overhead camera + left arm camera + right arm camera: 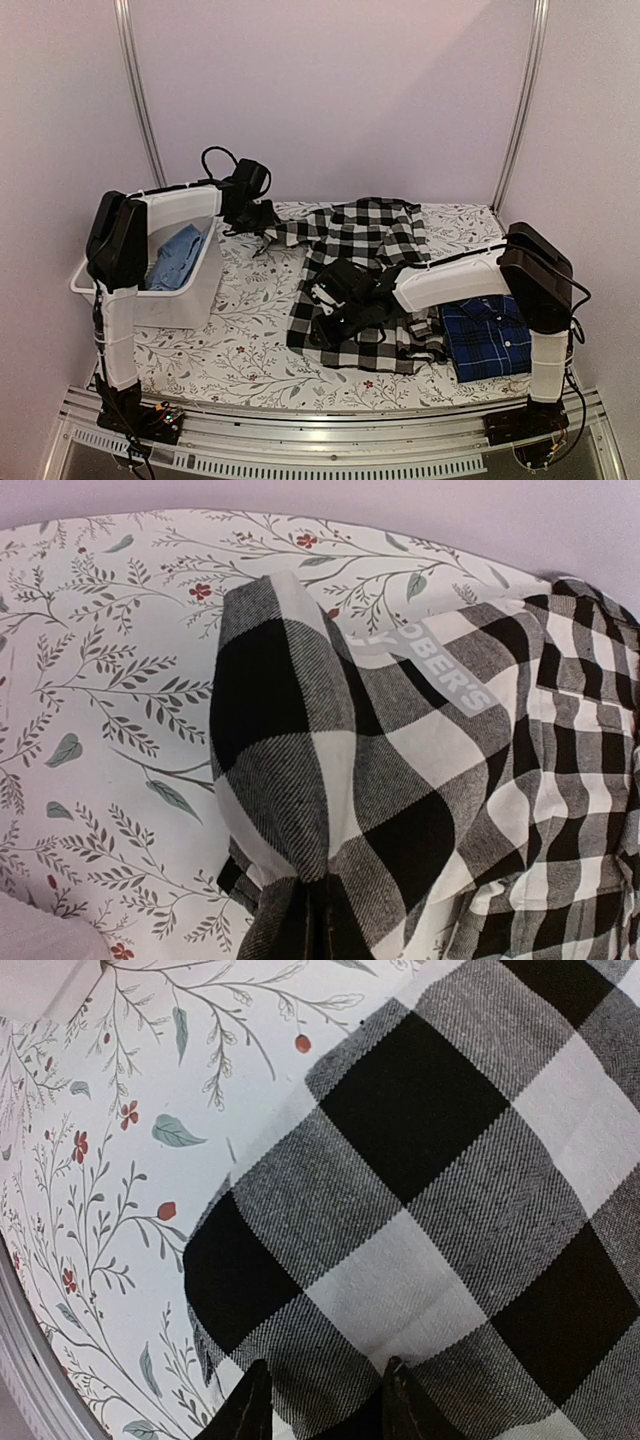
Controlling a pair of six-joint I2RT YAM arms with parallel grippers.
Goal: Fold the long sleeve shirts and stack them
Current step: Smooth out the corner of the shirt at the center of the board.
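While left tool (265, 218), outstretched, clenches checked shirt (375, 235) | right tool (322, 1400) parted astride hem

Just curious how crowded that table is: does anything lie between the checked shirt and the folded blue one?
Nothing visible lies on the table between the checked shirt and the folded navy shirt; their edges sit close together. Only the robot's own right arm reaches across above them.
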